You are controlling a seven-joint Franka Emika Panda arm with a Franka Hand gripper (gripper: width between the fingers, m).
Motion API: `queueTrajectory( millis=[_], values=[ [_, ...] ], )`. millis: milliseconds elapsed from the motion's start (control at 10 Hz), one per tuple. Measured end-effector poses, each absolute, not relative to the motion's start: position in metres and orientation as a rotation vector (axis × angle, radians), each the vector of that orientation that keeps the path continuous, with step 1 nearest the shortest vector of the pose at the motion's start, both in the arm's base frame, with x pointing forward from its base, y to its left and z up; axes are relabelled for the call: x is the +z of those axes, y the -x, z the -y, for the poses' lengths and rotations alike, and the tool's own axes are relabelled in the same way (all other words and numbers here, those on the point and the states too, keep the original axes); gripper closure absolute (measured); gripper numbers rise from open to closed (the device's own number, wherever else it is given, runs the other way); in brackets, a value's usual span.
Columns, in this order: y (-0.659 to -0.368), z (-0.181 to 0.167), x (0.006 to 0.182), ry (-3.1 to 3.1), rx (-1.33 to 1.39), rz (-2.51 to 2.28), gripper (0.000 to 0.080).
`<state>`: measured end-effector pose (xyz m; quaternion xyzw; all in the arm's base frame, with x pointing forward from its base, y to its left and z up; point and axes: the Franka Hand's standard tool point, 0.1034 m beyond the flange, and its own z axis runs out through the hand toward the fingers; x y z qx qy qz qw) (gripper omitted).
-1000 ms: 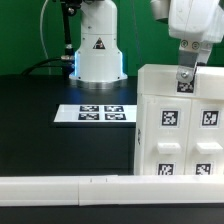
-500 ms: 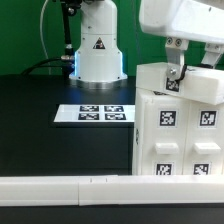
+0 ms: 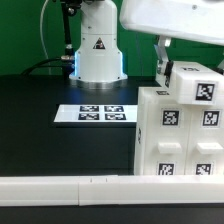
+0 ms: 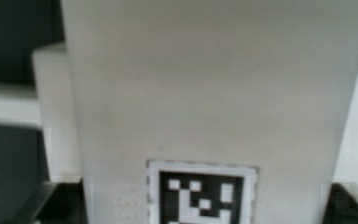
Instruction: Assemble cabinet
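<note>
The white cabinet body (image 3: 178,135) stands at the exterior view's right, with square black-and-white tags on its front. My gripper (image 3: 168,66) hangs above its top and is shut on a white cabinet panel (image 3: 196,84), held level and turned crosswise on top of the body. That panel carries a tag (image 3: 207,92). One dark finger (image 3: 160,58) shows at the panel's left edge; the other is hidden behind it. In the wrist view the panel (image 4: 202,90) fills the picture, its tag (image 4: 202,195) between the jaws of the gripper (image 4: 199,208).
The marker board (image 3: 92,113) lies flat on the black table left of the cabinet. A long white rail (image 3: 70,190) runs along the front edge. The robot's white base (image 3: 97,48) stands at the back.
The gripper has turned, twisting the tagged panel round on the cabinet's top; the panel's tag has shifted to the right and turned.
</note>
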<state>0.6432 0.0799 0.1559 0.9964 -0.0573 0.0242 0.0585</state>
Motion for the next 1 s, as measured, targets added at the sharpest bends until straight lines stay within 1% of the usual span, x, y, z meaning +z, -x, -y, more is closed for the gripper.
queueTrajectory(
  millis=[200, 500, 700, 800, 1000],
  values=[
    [-0.645, -0.082, 0.157, -3.009, 0.101, 0.283, 0.0244],
    [-0.645, -0.08, 0.156, -2.956, 0.122, 0.67, 0.0243],
    [-0.641, -0.073, 0.154, -2.76, 0.163, 1.324, 0.0243],
    [-0.635, -0.073, 0.153, -2.649, 0.158, 1.584, 0.0243],
    [-0.634, -0.074, 0.153, -2.563, 0.16, 1.715, 0.0243]
  ],
)
